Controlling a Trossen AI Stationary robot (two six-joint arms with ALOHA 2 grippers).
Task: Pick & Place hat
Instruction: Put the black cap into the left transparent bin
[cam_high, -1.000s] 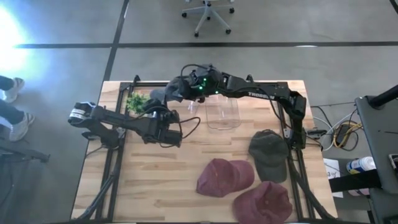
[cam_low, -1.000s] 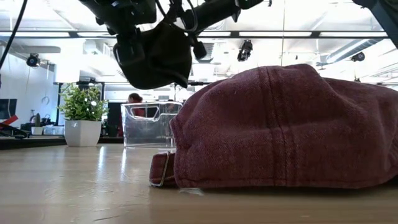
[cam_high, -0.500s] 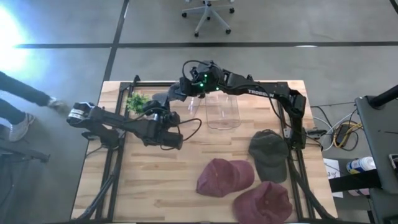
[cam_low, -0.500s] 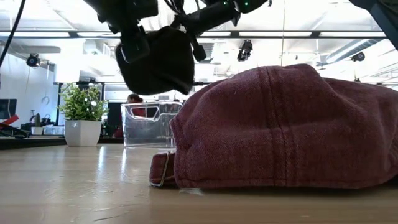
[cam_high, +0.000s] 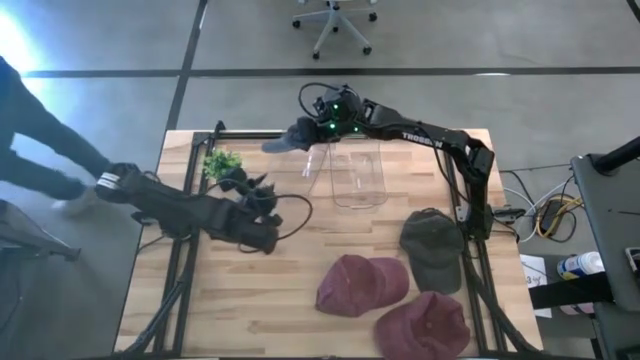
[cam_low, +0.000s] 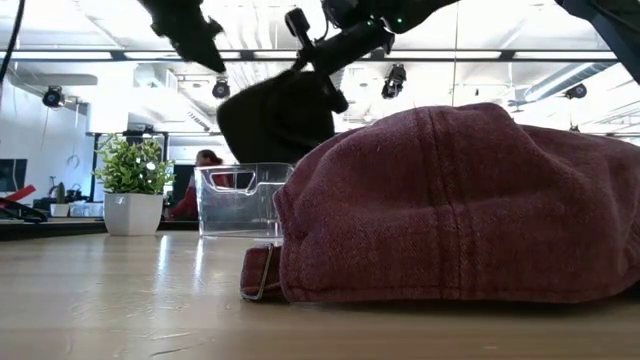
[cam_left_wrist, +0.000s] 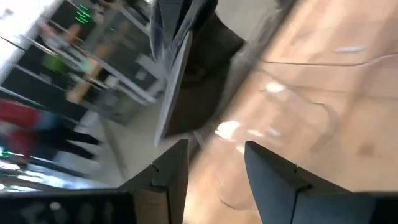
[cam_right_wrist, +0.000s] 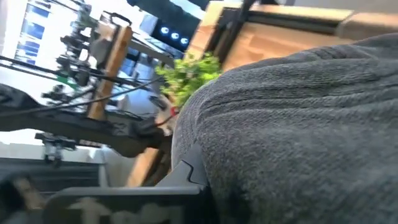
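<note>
Landmark: clear bin (cam_high: 357, 177) at the back centre of the table (cam_high: 250, 290).
Right arm: reaches from its base on the bin's right, across the back edge, folded at the elbow, wrist past the bin's left rear corner.
Right end effector (cam_high: 305, 133): clamped on the dark grey hat (cam_high: 282, 141); the right wrist view shows grey knit fabric (cam_right_wrist: 298, 124) filling the space at its fingers.
Hat position: held in the air just left of the bin's rear corner, above the bin's rim in the low view (cam_low: 280, 115).
Hat orientation: long axis runs roughly left-right along the table's back edge, free end pointing away from the bin toward the potted plant (cam_high: 217, 162); it sags downward from the grip.
Left arm: stretches high above the table from the left edge, forearm pointing toward the bin.
Left end effector (cam_high: 262, 232): in front of and left of the bin, fingers (cam_left_wrist: 168, 180) parted, holding nothing.
Other hats: two maroon caps (cam_high: 362, 282) and an olive cap (cam_high: 432, 245) lie in front of the bin, to its right.
</note>
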